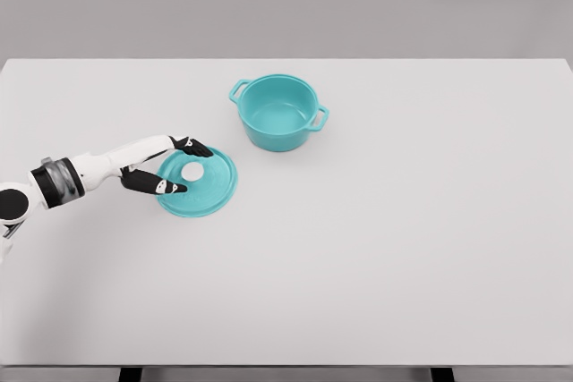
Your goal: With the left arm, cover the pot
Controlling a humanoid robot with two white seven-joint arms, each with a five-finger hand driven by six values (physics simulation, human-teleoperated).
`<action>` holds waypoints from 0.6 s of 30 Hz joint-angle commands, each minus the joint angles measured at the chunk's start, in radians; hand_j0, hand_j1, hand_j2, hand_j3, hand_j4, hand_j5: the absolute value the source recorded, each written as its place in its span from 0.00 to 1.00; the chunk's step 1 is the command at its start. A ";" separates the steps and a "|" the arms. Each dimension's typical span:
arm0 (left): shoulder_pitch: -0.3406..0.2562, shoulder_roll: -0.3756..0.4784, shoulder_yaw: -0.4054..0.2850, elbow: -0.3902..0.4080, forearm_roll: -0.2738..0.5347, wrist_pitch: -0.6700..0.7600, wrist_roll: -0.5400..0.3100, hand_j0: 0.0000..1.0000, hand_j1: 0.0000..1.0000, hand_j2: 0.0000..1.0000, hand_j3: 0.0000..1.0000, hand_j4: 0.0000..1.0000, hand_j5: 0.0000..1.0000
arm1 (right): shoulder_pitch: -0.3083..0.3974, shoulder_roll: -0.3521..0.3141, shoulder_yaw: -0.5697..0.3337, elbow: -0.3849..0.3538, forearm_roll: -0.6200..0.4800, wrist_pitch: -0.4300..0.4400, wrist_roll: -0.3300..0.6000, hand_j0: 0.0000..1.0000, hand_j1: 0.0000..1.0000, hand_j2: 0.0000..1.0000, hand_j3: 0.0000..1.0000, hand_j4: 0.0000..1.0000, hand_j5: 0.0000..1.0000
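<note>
Now, at the left of the frame, you see the white left arm reach in, its black-fingered left hand (168, 167) spread loosely over the left edge of the round teal lid (208, 187) with its white knob, not gripping it. Just up and right, near centre, your open teal two-handled pot (278, 113) stands apart on the white table (403, 248).

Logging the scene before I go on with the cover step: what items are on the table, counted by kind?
Pots: 1, teal pot, open, no lid on it.
Lids: 1, teal lid, flat on the white table, apart from the pot, with the left hand at its left edge.
Total: 2 items, both teal.
</note>
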 commanded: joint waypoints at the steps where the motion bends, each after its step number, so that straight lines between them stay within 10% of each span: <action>1: 0.000 0.002 0.001 -0.001 0.007 0.001 0.000 0.75 0.75 0.75 0.75 0.75 0.75 | 0.000 0.000 0.000 0.000 0.001 -0.001 0.000 1.00 1.00 1.00 1.00 1.00 1.00; 18: 0.003 0.002 -0.001 -0.001 -0.007 0.001 0.000 0.64 0.64 0.64 0.64 0.64 0.64 | 0.000 0.000 0.000 0.000 0.001 -0.001 0.000 1.00 1.00 1.00 1.00 1.00 1.00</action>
